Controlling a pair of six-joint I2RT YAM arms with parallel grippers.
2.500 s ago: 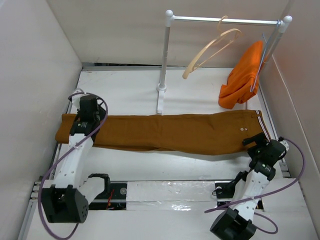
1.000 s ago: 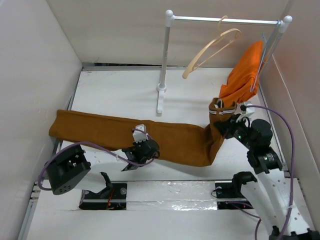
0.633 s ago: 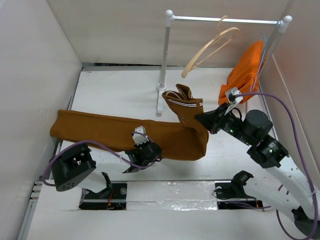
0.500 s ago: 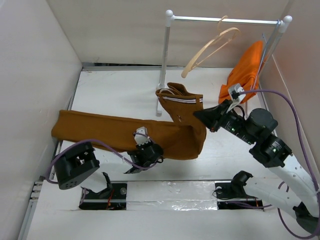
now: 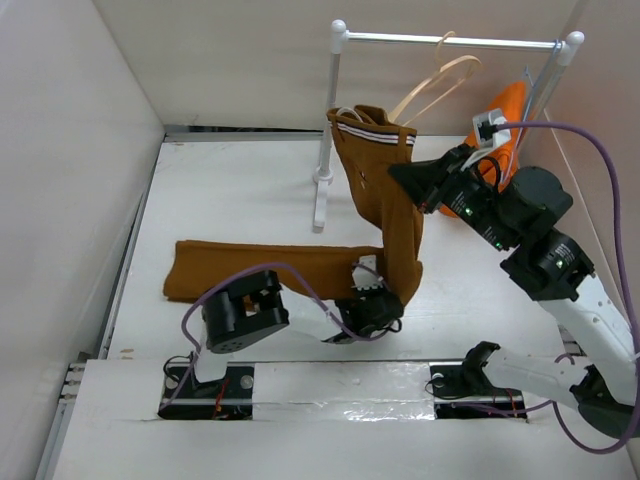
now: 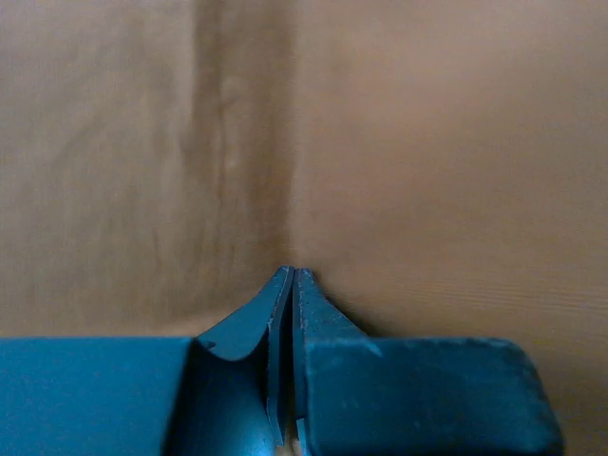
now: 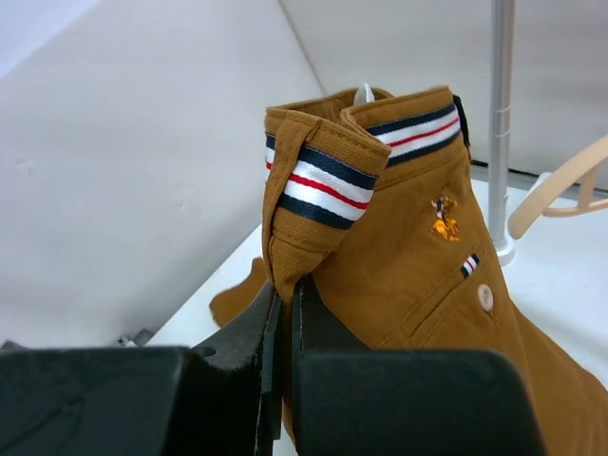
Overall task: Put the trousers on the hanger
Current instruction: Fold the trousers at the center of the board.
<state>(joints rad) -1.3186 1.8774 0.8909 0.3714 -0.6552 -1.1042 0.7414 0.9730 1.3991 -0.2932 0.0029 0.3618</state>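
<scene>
a: while the right gripper (image 5: 400, 175) pinches the striped waistband (image 5: 372, 127) high at top centre, the trousers (image 5: 392, 235) hang down to a fold, then run left along the table (image 5: 230, 180).
b: left gripper (image 5: 375, 308)?
a: pressed together at that fold; whether it's caught cloth, can't tell. the wooden hanger (image 5: 437, 82) hangs just upper right, right arm nearer. rack post (image 5: 328, 120) on the left and orange garment (image 5: 505, 110) on the right crowd it.
</scene>
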